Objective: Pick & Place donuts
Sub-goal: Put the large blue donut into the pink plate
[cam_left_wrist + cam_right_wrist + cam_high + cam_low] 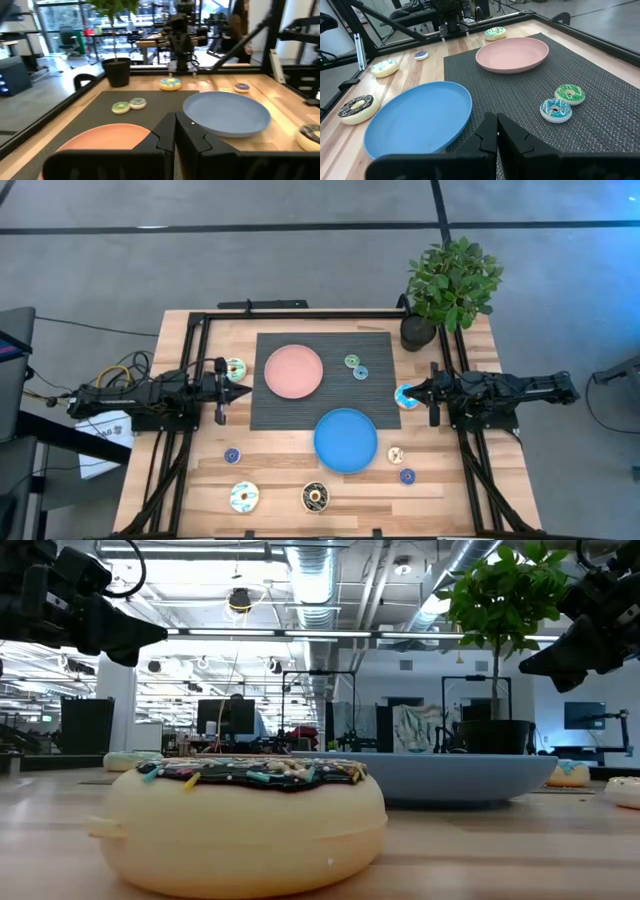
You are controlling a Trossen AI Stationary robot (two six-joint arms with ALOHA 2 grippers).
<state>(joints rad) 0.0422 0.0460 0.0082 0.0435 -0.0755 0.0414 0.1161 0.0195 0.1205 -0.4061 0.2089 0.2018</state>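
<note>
The mat [325,380] is lying on the table [190,470], carrying the pink plate [294,371] and part of the blue plate [346,440]; neither plate is holding any donut. Two small donuts [356,366] are sitting on the mat, the others are lying around on the wood. The left gripper [243,391] and right gripper [409,392] are hovering fully closed, holding nothing.

Low view: the chocolate donut [245,825] fills the foreground, hiding much of the blue plate [470,775]. At three o'clock, another donut [626,791] is cut by the edge.
</note>
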